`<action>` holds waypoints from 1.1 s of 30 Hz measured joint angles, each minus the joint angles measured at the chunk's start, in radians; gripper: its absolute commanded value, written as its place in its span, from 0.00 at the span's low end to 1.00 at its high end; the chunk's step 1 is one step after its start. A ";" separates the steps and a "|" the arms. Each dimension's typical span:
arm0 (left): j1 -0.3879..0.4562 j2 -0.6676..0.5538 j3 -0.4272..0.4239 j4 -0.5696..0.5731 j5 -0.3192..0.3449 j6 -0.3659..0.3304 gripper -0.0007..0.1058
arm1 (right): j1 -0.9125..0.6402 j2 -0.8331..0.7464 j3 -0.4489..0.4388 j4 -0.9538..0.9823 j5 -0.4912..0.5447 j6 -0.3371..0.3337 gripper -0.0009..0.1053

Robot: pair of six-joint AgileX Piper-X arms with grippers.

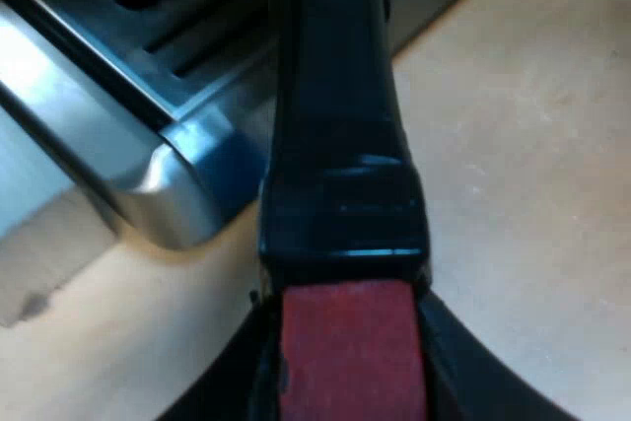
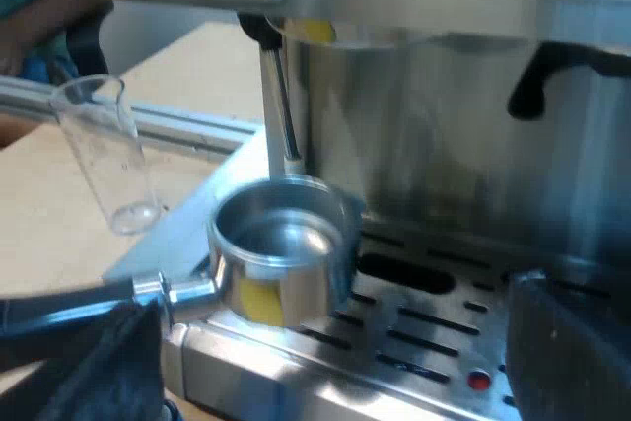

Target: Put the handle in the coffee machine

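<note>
Left wrist view: left pincer (image 1: pixel 350 372) clamped on the red end of the handle (image 1: pixel 340 145), which reaches from over the table (image 1: pixel 523 204) past the drip tray (image 1: pixel 187 160) corner.
Right wrist view: right pincer (image 2: pixel 335 357) spread apart, empty. Metal holder (image 2: pixel 281 253) is at the drip tray's edge, below the espresso machine (image 2: pixel 444 145) brew head, not locked in. Raising and twisting it in is left to do.

The left end effector (image 1: pixel 350 382) has matt dark, blocky fingers (image 1: pixel 478 367); the right end effector (image 2: pixel 333 352) shows broad, dark, blocky fingers (image 2: pixel 567 347).
</note>
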 measured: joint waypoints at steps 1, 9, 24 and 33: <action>0.000 0.000 0.000 0.007 0.004 0.000 0.01 | 0.000 0.010 0.000 -0.019 0.000 -0.003 0.69; 0.000 0.000 -0.023 0.021 0.010 0.000 0.01 | 0.000 0.065 0.000 -0.131 0.000 -0.050 0.69; 0.000 0.000 -0.023 0.021 0.013 0.000 0.01 | 0.000 0.093 0.000 -0.187 0.002 -0.124 0.69; 0.000 0.000 -0.023 0.021 0.013 0.000 0.01 | 0.000 0.193 0.000 -0.357 0.048 -0.124 0.69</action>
